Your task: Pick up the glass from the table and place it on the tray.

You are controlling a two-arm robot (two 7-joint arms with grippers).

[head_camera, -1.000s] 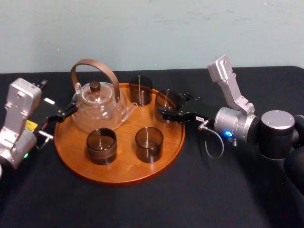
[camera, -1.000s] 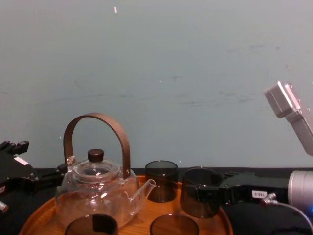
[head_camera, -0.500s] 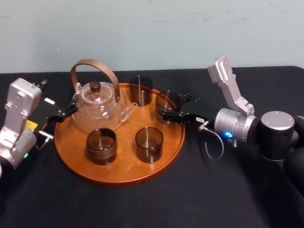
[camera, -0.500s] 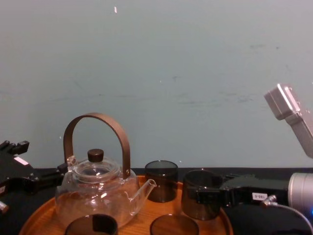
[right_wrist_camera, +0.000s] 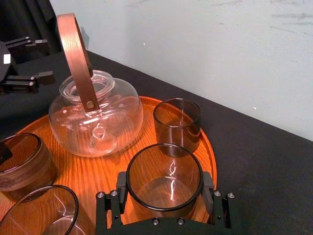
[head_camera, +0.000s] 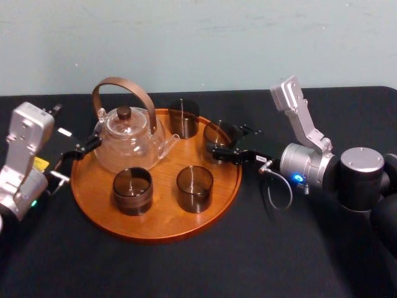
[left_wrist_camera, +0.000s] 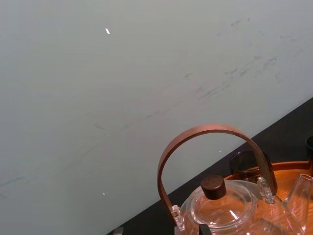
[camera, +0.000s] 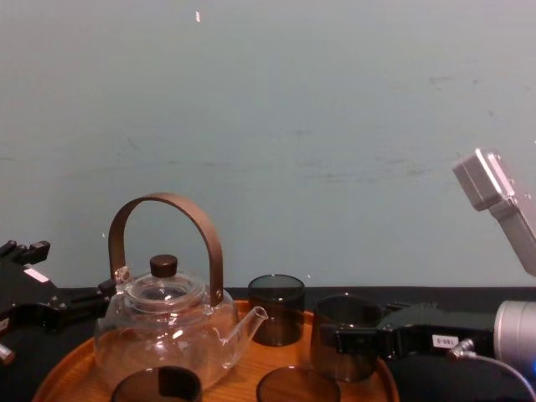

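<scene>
The right gripper [right_wrist_camera: 165, 190] reaches in from the right side and its two fingers [right_wrist_camera: 209, 188] press against opposite sides of the glass [right_wrist_camera: 164, 169], low on its wall. The jaws are closed on it. The glass is held upright just above the tray [head_camera: 155, 233], at the right rear part, just beside another glass [head_camera: 184, 118] and near the spout of the teapot [head_camera: 127, 139]. Its bottom seems to be just above the wood already, so I judge the placing is almost complete and only the last lowering and the release remain.

The glass is thin, smooth and light, so I think it can slip or crack. A gentle hold on the straight side wall, as here, is the right one, not on the rim. The fingers should open slowly, so the glass does not tip against its neighbour.

The left gripper [head_camera: 84, 148] waits over the table [head_camera: 186, 267], beside the left edge of the tray. Whether it is open I cannot tell.
</scene>
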